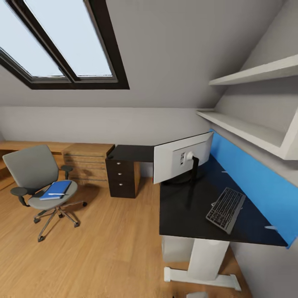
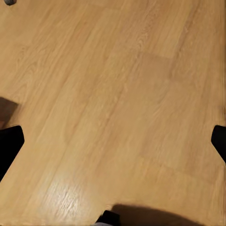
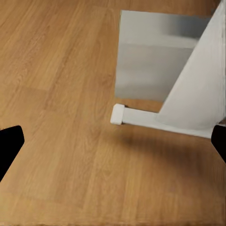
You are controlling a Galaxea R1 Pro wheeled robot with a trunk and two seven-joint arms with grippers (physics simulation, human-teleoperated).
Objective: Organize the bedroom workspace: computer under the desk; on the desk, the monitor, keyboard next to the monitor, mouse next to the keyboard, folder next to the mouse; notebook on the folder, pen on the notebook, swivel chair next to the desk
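Note:
The swivel chair (image 1: 35,174) stands on the floor at the left, well apart from the desk (image 1: 186,207). The blue folder (image 1: 56,190) lies on its seat, and a thin white pen (image 1: 56,193) lies on the folder. The monitor (image 1: 182,157) stands on the desk with its pale back toward me. The keyboard (image 1: 226,209) lies at an angle near the blue back panel. The grey computer (image 1: 176,248) sits under the desk beside the white leg (image 3: 197,89). The notebook and mouse are out of view. My left gripper (image 2: 115,146) and right gripper (image 3: 115,146) hang open over the floor.
A light wooden drawer chest (image 1: 89,161) and a dark drawer unit (image 1: 123,178) stand against the back wall. White shelves (image 1: 248,126) jut out above the desk at the right. The desk's white foot (image 3: 141,117) lies on the wooden floor (image 1: 103,252).

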